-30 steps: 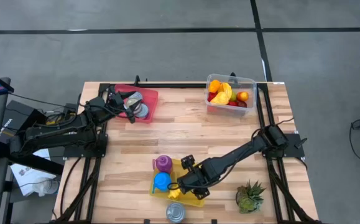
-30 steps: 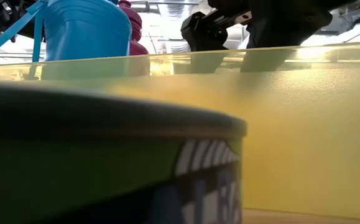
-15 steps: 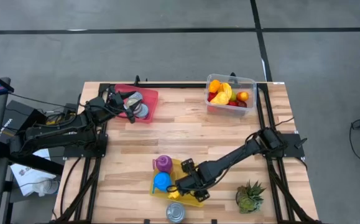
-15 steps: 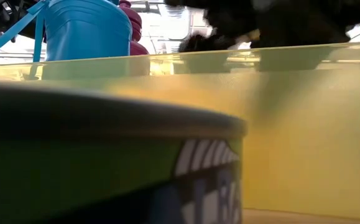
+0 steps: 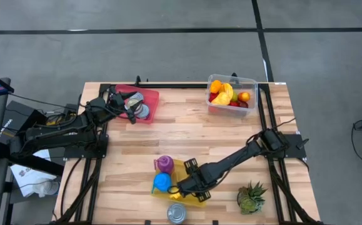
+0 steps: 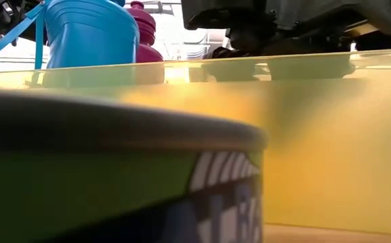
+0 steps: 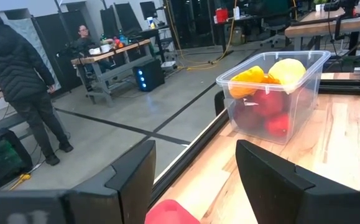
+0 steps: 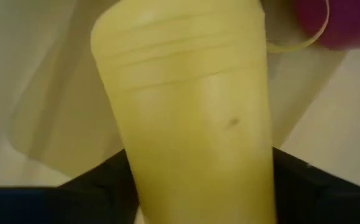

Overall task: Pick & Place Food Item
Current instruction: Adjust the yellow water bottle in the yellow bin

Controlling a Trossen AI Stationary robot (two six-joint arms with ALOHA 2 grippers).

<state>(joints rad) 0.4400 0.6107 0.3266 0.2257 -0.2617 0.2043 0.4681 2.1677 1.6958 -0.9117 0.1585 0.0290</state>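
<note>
While the left gripper [image 5: 132,110] idles half-open over the red tray [image 5: 148,95], the right gripper [image 5: 179,189] is down in the yellow tray [image 5: 195,200] on the desk's near edge, its fingers [image 8: 92,186] flanking a yellow plastic bottle [image 8: 186,106] whose long axis runs straight ahead between them; contact unclear.

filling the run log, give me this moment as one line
right hand: down in yellow tray, around yellow item | left hand: open, by red tray
</note>
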